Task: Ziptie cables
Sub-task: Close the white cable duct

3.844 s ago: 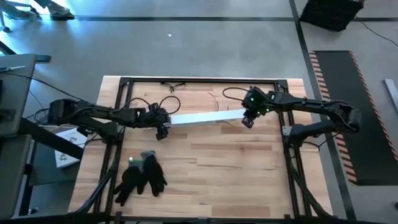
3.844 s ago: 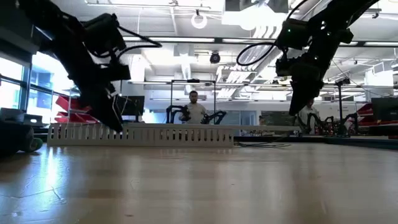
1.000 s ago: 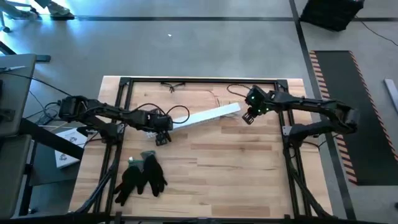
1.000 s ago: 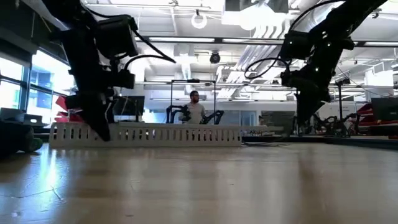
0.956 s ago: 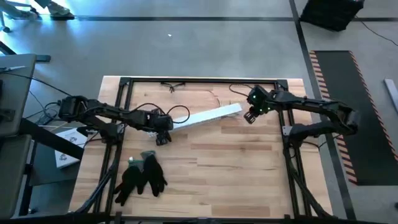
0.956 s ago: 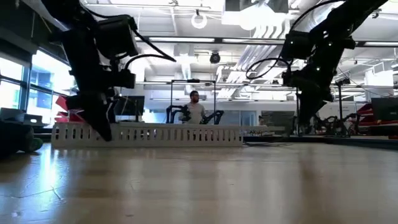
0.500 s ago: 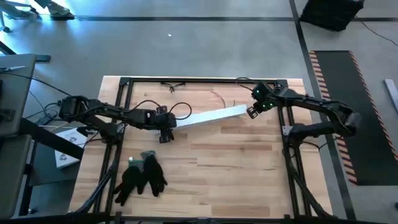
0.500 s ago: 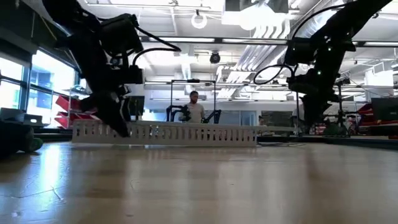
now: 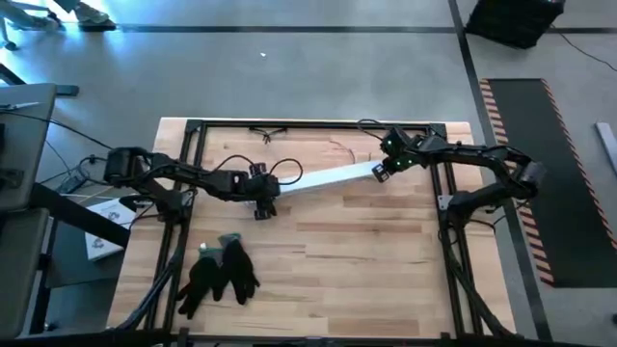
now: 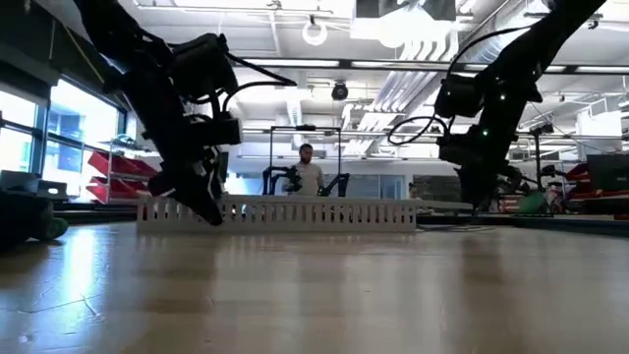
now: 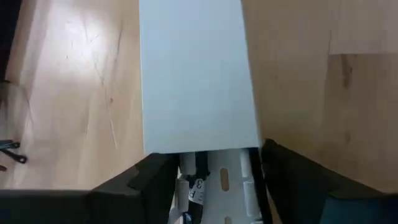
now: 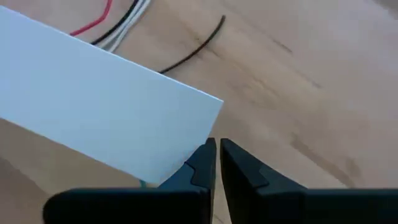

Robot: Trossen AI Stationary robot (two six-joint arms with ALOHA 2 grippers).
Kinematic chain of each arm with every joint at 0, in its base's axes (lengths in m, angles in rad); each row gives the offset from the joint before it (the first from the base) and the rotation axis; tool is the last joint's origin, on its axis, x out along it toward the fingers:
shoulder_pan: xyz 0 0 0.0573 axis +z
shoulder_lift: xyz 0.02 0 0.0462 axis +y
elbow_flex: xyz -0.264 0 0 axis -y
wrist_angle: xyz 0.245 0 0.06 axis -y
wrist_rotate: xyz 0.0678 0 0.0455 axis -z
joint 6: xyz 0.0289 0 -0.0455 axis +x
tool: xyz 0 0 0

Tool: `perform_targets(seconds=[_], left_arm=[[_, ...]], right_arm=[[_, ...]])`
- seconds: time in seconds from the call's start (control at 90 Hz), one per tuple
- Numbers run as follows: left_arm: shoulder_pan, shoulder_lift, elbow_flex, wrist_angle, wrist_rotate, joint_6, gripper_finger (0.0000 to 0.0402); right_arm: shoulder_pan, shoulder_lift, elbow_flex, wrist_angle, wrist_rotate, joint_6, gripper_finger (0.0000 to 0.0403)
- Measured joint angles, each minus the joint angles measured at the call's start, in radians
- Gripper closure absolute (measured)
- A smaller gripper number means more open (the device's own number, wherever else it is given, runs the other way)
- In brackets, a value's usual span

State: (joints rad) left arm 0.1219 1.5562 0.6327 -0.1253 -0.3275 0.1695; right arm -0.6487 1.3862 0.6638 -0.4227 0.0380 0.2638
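Long white slotted plastic channel (image 9: 323,180) lies diagonally across the far half of the pale wooden table (image 9: 318,260), one end at each arm. Left gripper (image 9: 262,196) sits a little in from the channel's near-left end; in the left wrist view its dark fingers (image 11: 146,180) straddle the channel at the cover's end and appear to clamp it by the side walls, the flat cover running away ahead. Right gripper (image 9: 383,173) is at the far-right end; in the right wrist view its fingers (image 12: 205,163) are pressed almost together at the corner of the cover, and whether they pinch its edge cannot be told. The cables (image 12: 118,22), thin red, black and white wires, lie on the wood just beyond that end of the channel and are held by neither gripper. Judgement: the wires are light, limp and slippery, will sag and splay when lifted, and are best gathered and pinched where the strands run side by side. The channel looks stiff and light, so end grips suit it. A pair of black gloves (image 9: 220,273) lies near the front-left, well apart.
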Motion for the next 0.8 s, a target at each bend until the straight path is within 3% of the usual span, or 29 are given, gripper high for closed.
perform_targets(seconds=[0.122, 0.322, 0.8], left_arm=[[0.011, -0.014, 0.003, -0.007, 0.012, 0.016, 0.0201], [0.012, -0.043, 0.051, -0.109, 0.009, 0.021, 0.0195], [0.013, -0.051, 0.171, -0.297, 0.012, -0.034, 0.0117]], right_arm=[[0.015, 0.001, 0.011, -0.008, 0.019, -0.012, 0.0392], [0.024, -0.04, 0.041, -0.17, 0.057, -0.053, 0.0391], [0.064, -0.102, 0.04, -0.234, 0.044, -0.063, 0.0391]])
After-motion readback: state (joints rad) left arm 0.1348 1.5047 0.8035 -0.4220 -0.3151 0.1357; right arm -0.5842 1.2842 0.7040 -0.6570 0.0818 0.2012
